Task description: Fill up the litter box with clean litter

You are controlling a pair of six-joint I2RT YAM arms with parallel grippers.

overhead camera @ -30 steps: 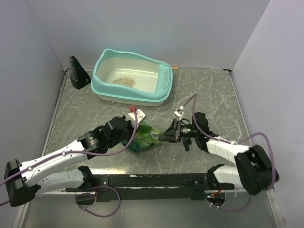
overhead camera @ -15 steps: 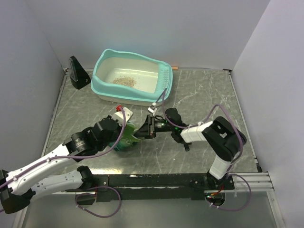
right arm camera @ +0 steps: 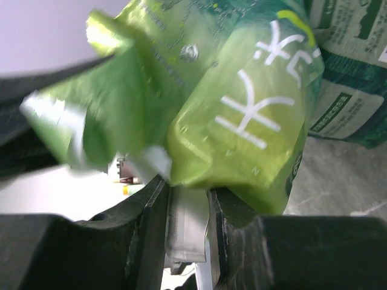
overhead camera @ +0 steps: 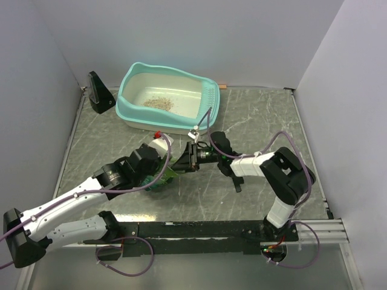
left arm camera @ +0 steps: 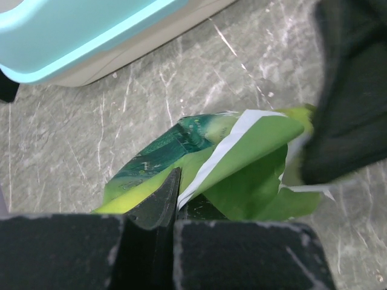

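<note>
The litter box point(overhead camera: 208, 99), turquoise-rimmed and cream inside, stands at the back of the table; its wall also shows in the left wrist view point(left arm camera: 72, 42). A small patch of clean litter point(overhead camera: 159, 103) lies on its floor. A green printed pouch point(overhead camera: 163, 179) sits between both grippers in front of the box. My left gripper point(overhead camera: 158, 170) is shut on the pouch's edge point(left arm camera: 242, 163), its jaws pressed together point(left arm camera: 176, 184). My right gripper point(overhead camera: 180, 163) is shut on the pouch's white top strip point(right arm camera: 188, 205), with the green pouch body point(right arm camera: 242, 103) above its jaws.
A black wedge-shaped stand point(overhead camera: 100, 92) sits at the back left beside the box. A small orange piece point(overhead camera: 223, 86) lies by the back wall. Grey marbled table point(overhead camera: 272, 121) stretches to the right. Walls close in on three sides.
My right arm swung left and its gripper kept hold of the pouch's right end. The left gripper and pouch shifted left, then slightly back toward the box.
</note>
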